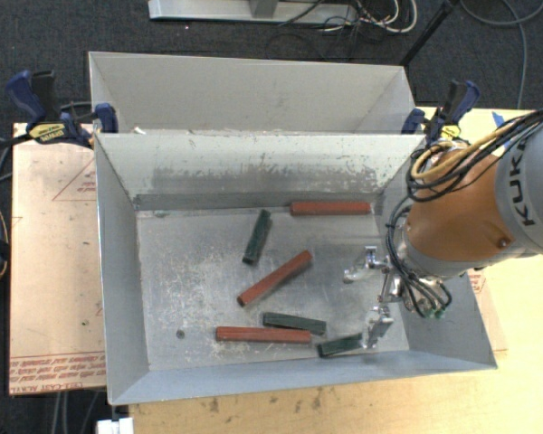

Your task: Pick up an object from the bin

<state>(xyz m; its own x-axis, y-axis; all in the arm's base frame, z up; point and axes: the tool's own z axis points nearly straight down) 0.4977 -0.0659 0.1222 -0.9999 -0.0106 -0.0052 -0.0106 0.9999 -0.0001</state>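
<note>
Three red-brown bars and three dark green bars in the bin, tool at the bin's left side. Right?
Not quite. The camera view shows the tool at the right side of the bin, not the left. It sits close to the short dark green bar by the front wall. The rest stands.

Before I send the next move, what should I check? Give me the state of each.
1. Claw open: ok, fingers apart.
2. Nothing between the fingers: ok, only bare floor of the grey metal bin.
3. Claw centred over a piece: not ok; the short dark green rectangular bar lies at the lower fingertip, by the front wall.
4. Fingertip touching that bar: cannot tell.
5. Clearance to the bin's right wall: cannot tell, the arm covers it.
</note>
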